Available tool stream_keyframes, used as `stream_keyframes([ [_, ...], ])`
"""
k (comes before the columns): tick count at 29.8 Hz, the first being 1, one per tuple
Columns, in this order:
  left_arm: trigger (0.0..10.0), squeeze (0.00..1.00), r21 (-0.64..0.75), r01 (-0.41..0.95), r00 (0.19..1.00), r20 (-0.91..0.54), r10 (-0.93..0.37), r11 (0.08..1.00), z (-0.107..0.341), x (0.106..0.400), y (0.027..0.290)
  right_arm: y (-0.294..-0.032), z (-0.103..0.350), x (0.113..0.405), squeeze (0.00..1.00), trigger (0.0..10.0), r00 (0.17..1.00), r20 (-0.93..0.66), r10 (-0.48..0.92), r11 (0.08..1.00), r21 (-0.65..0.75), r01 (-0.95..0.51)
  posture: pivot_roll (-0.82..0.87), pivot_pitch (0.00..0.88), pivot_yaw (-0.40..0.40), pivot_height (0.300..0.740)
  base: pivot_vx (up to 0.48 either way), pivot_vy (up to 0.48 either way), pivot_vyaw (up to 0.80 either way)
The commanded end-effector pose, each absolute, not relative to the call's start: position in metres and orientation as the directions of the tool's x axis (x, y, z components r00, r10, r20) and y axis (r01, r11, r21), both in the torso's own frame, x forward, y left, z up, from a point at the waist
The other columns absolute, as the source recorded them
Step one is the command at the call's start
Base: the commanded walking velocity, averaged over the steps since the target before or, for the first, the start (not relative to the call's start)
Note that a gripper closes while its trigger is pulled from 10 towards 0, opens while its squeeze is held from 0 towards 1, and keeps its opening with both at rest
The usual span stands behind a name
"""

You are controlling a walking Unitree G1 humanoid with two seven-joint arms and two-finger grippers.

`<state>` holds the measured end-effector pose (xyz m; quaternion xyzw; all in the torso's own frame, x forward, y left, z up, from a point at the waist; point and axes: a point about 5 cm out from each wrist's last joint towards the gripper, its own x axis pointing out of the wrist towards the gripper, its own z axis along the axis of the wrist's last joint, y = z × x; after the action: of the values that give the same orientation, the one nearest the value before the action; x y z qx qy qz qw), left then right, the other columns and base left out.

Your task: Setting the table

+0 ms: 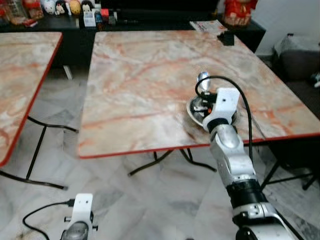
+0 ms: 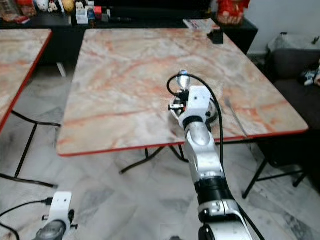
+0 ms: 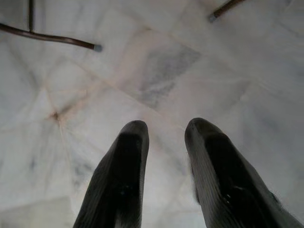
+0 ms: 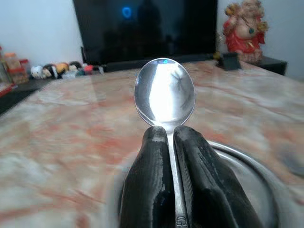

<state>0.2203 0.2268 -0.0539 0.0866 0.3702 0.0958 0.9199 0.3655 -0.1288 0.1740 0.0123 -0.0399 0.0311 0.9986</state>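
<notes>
Left eye view, taken from its left side across: a second marble-patterned counter with a red edge (image 1: 20, 85) stands apart at the far left, and low down the left claw (image 3: 164, 142) hangs idle over the pale marble floor tiles (image 3: 156, 80), its two black fingers parted with nothing between them. Further right stands the main pink-veined marble counter with a red rim (image 1: 135, 90), bare over most of its top. Near its front edge, toward the right, sits a shallow round metal plate (image 1: 194, 111). The right claw (image 4: 167, 135) is over that plate, clenched on the handle of a shiny silver metal spoon (image 4: 165, 97). The spoon's long axis runs on in line with the fingers, its bowl pointing away from the robot toward the far side of the counter and the dark cabinet with figurines (image 4: 61, 69) beyond it, concave face up. The plate lies beneath the claw's fingers and just behind the bowl, so the right arm is plainly the one nearer the work. Judging from this, the spoon has yet to be laid down; whether it belongs in the plate or beside it, the move would turn on lowering it along that same axis.
</notes>
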Motion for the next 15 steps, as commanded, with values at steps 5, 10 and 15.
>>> stream_keyframes([
  [5,10.0,0.00,0.223,-0.102,0.688,-0.688,0.231,0.969,-0.0600,0.2121,0.2234,-0.1283,0.1785,0.3646,0.00,10.0,0.991,0.104,0.079,0.997,-0.028,-0.076,0.01,0.142,-0.018,0.740,0.209,-0.404,0.00],
  [10,10.0,0.00,0.224,-0.103,0.689,-0.687,0.231,0.969,-0.0599,0.2122,0.2234,-0.1269,0.1766,0.3639,0.00,10.0,0.991,0.100,0.089,0.996,-0.037,-0.086,0.01,0.141,-0.019,0.740,0.277,-0.388,0.45],
  [15,10.0,0.00,0.223,-0.103,0.691,-0.685,0.231,0.969,-0.0598,0.2125,0.2229,-0.1282,0.1764,0.3631,0.00,10.0,0.992,0.098,0.078,0.997,-0.015,-0.077,0.01,0.142,-0.018,0.740,0.283,-0.383,0.24],
])
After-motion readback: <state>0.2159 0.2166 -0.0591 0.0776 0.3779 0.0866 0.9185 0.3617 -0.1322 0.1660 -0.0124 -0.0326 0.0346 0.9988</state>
